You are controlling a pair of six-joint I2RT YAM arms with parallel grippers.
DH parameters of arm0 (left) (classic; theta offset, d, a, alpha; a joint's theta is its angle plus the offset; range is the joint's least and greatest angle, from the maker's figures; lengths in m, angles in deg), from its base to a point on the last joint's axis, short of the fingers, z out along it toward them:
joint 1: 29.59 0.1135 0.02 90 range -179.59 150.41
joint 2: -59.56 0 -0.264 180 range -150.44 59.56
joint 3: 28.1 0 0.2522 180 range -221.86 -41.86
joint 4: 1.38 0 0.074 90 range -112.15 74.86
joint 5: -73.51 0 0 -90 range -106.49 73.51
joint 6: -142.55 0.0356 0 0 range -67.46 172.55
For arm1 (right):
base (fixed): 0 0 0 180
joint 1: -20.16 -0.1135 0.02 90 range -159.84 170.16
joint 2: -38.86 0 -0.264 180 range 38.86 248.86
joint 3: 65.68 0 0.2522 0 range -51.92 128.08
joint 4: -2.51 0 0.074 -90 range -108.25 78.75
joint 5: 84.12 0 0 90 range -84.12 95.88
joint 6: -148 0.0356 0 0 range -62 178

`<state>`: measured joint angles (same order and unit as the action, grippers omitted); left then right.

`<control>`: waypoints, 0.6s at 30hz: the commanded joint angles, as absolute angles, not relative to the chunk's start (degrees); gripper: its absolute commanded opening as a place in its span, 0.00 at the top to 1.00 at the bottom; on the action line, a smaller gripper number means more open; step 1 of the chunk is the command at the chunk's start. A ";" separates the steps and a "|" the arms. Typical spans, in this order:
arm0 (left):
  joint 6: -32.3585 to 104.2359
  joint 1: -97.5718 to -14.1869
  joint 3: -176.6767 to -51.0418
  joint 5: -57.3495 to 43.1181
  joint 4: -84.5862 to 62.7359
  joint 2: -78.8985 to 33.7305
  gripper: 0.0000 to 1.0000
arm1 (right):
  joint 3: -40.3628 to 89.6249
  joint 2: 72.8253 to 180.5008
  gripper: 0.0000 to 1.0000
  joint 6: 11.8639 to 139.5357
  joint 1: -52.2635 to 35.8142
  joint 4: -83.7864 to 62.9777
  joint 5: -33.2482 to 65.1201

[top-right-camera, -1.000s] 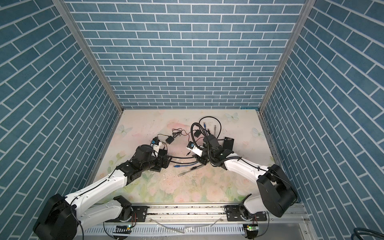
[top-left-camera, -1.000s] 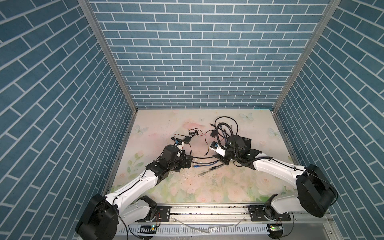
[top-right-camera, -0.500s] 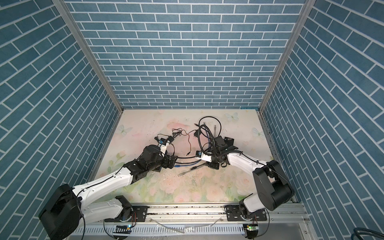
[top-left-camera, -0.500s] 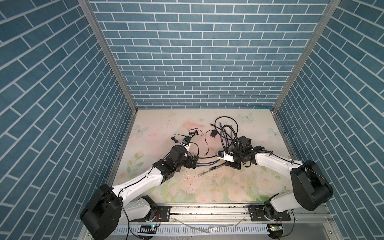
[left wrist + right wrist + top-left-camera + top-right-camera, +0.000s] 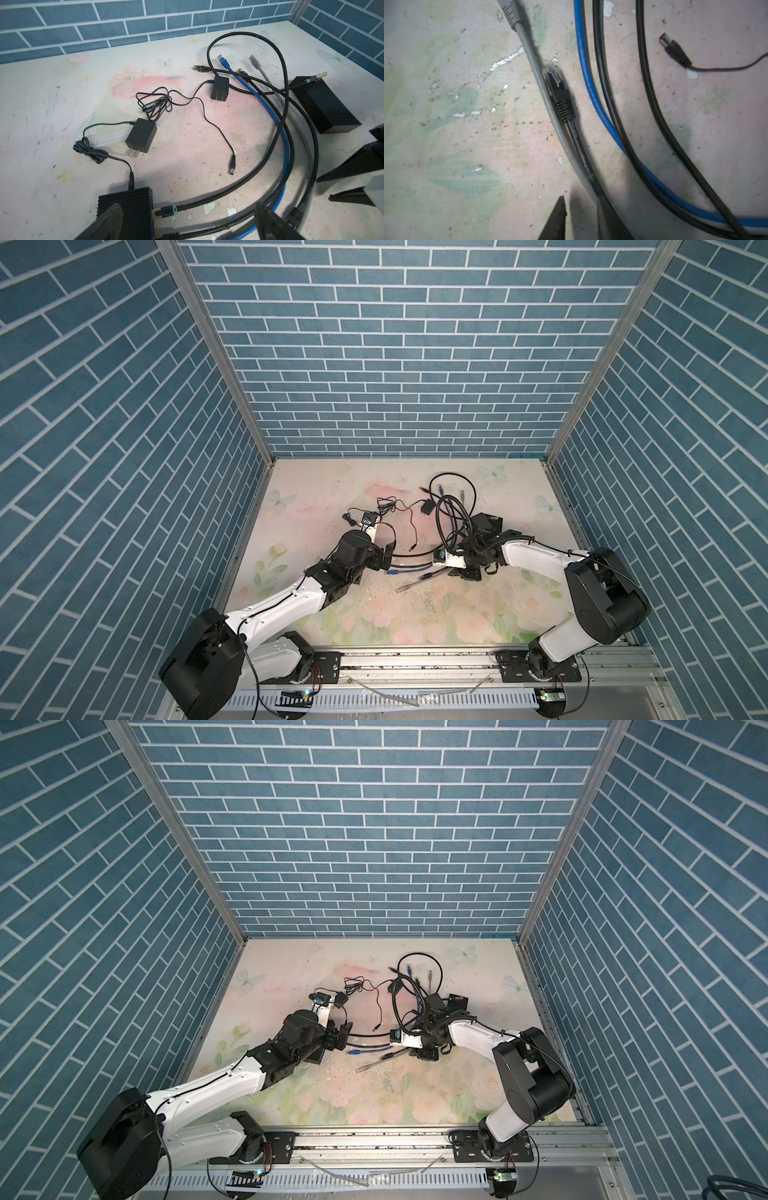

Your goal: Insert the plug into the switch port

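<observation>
at the left, the left gripper [image 5: 188, 207] has its jaws wide apart and holds nothing. it straddles the near end of the switch [image 5: 124, 207], a ribbed black box lying flat on the floral table [image 5: 374, 626]. a green-collared plug [image 5: 166, 212] sits in the switch's port face, which looks toward the middle of the table. moving right, the plug [image 5: 556, 91] for this job is, by my judgement, the black one lying loose between the two arms. it touches the grey cable [image 5: 529, 54] on one side, with the blue cable [image 5: 583, 83] just beside it on the other. it lies just ahead of the right gripper [image 5: 580, 198], clearly the nearer hand. its long axis runs nearly in line with the fingers, latch up, clear nose pointing away from them and, as i read the top views, toward the switch. those jaws stand a narrow gap apart over the plug's own black cable behind the boot, with nothing visibly clamped. only the right wrist view gives the latch and nose; in both top views the plug is a speck among cable ends. only the left wrist view shows the port face, which is hidden from above; a second black box [image 5: 324, 104] at far right also shows in the top views, partly hidden by the right arm.
</observation>
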<state>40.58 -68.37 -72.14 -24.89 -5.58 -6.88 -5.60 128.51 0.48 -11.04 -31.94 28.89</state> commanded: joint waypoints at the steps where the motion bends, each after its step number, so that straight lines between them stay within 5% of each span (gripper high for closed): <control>1: 42.26 -68.61 -71.37 -27.32 -3.83 -6.18 0.00 | -3.76 126.75 0.72 -3.25 -10.87 -31.38 31.67; 18: 43.44 -68.61 -72.98 -27.88 -5.65 -8.03 0.00 | -0.25 133.60 0.74 -4.44 -10.51 -31.38 32.27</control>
